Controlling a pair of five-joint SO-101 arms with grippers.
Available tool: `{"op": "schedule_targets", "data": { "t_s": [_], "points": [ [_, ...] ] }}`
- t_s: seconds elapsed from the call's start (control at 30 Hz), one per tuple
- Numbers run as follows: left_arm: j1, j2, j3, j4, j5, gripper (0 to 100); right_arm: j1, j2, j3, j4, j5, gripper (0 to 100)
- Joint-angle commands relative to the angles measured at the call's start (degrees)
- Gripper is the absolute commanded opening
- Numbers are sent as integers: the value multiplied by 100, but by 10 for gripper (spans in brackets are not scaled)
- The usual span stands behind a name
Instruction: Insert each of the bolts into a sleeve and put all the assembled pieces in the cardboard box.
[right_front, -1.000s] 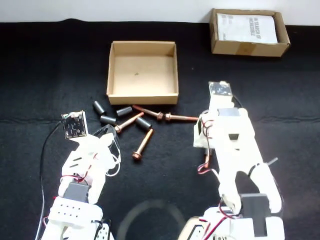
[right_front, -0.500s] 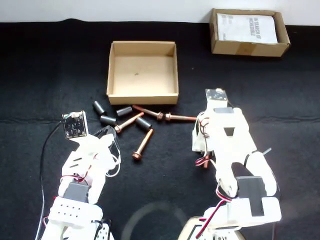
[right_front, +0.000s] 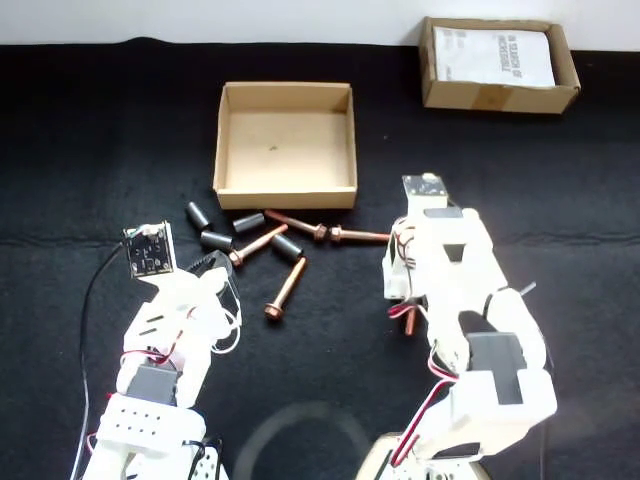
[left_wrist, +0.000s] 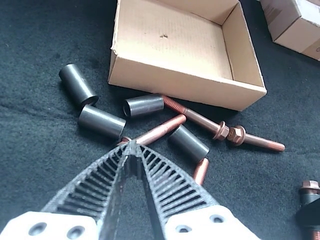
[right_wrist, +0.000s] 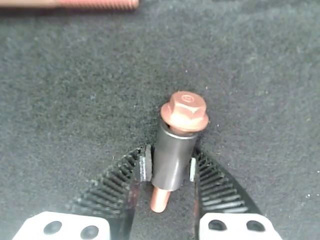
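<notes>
The sleeved bolt (right_wrist: 172, 155) sits between the right hand's open fingers, copper head up and shank tip poking out below, on the black counter (right_front: 100, 150). Over the last second the right arm has come down slightly around the piece. The left hand (left_wrist: 131, 150), closed on nothing, has not stirred. That probably means 1 assembly is finished and due for the cardboard box (right_front: 285, 197). 4 loose bolts (right_front: 285, 288) and 4 loose sleeves (right_front: 215, 239) lie just before the box.
</notes>
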Motion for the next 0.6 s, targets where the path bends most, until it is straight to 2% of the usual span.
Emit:
{"op": "schedule_targets", "data": {
  "t_s": [0.0,0.27,0.33,0.4,0.57],
  "points": [
    [-40,-75,154,26,18,10,-22,321,-295,-75,53,127],
    [-40,-75,154,26,18,10,-22,813,-673,-75,62,125],
    [-40,-75,154,26,18,10,-22,927,-734,-75,62,91],
    [-40,-75,154,26,18,10,-13,1042,-822,-75,62,10],
    [-40,-75,154,26,18,10,-13,1130,-875,-40,53,6]
  ]
}}
